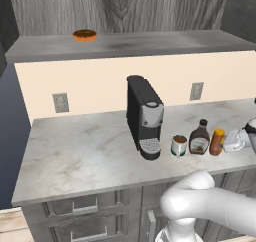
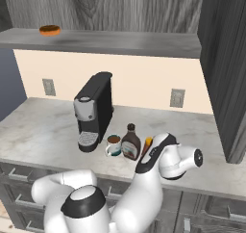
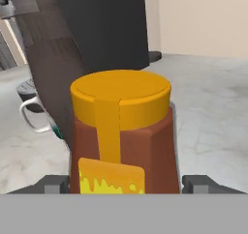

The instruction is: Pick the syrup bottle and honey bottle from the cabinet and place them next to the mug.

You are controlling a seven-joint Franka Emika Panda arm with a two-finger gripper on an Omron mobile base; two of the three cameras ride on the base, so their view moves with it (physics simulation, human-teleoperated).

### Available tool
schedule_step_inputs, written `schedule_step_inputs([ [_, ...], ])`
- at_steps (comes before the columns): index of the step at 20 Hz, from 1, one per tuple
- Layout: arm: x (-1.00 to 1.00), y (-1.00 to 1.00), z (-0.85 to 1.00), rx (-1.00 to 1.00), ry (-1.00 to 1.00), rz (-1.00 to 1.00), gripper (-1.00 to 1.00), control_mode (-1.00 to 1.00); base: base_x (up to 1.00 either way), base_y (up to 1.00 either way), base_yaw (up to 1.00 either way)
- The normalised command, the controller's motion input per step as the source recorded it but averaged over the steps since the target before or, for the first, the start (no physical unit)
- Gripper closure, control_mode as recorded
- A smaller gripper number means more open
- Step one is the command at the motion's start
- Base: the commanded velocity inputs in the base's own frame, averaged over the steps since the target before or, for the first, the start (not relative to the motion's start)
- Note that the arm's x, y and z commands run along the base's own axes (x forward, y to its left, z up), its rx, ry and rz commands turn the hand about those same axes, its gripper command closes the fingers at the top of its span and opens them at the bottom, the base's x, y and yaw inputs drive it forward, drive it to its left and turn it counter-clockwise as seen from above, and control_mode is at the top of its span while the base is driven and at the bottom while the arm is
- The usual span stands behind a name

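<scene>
Jaws flank the faceted amber honey bottle (image 3: 121,136) with smooth round cap.

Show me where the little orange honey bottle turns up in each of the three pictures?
Left base view: honey bottle stands on the marble counter at far right, just right of the syrup bottle.
Right base view: a sliver of it peeks out between the syrup bottle and the white arm.
Hand view: it fills the centre, close up.
Shared landmark: the coffee machine.
</scene>
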Motion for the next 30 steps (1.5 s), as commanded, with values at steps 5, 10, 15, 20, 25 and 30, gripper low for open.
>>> schedule_step_inputs([
  [5, 0.21, 0.0, -0.02, -0.03, -0.04, 0.0, 1.0, -1.0, 0.0, 0.0, 0.0],
  [10, 0.13, 0.0, -0.08, -0.03, -0.01, 0.0, 1.0, -1.0, 0.0, 0.0, 0.0],
  [15, 0.0, 0.0, -0.13, 0.0, 0.0, 0.0, 1.0, -1.0, 0.0, 0.0, 0.0],
  [20, 0.0, 0.0, -0.14, 0.0, 0.0, 0.0, 1.0, -1.0, 0.0, 0.0, 0.0],
  [25, 0.0, 0.0, 0.0, 0.0, 0.0, 0.0, 1.0, -1.0, 0.0, 0.0, 0.0],
  [30, 0.0, 0.0, 0.0, 0.0, 0.0, 0.0, -1.0, -1.0, 0.0, 0.0, 0.0],
])
